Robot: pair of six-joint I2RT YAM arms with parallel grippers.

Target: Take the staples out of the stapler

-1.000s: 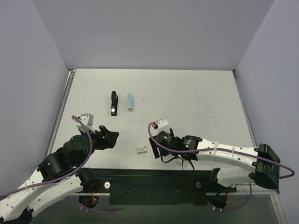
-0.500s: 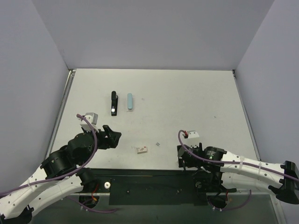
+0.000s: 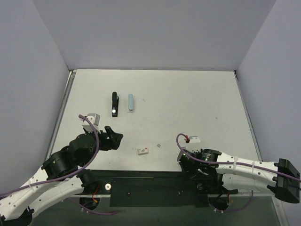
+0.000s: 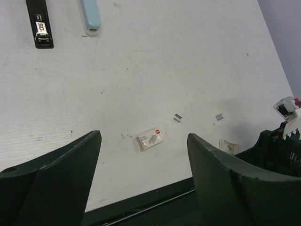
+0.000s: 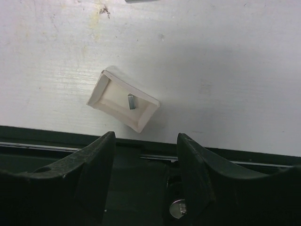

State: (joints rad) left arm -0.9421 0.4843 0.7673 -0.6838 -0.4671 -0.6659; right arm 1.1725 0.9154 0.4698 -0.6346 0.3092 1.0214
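Looks like late stage, prob. collecting: stapler (image 3: 114, 103) lies far-left on the table w/ a teal piece (image 3: 130, 102) just beside it, well apart from both arms, while a staple bit (image 5: 131, 101) already sits in the small tray (image 5: 99, 92) at the near edge. R gripper (image 5: 146, 141) hangs just short of the tray, jaws apart w/ nothing between; L gripper (image 3: 114, 138) is spread wide and empty, aimed over the box (image 4: 150, 139). Next, I'd guess, the loose staples (image 4: 178, 117) near the box need a fine, low pinch, as they're tiny and flat on the table, and I can't tell if any are left in the stapler.
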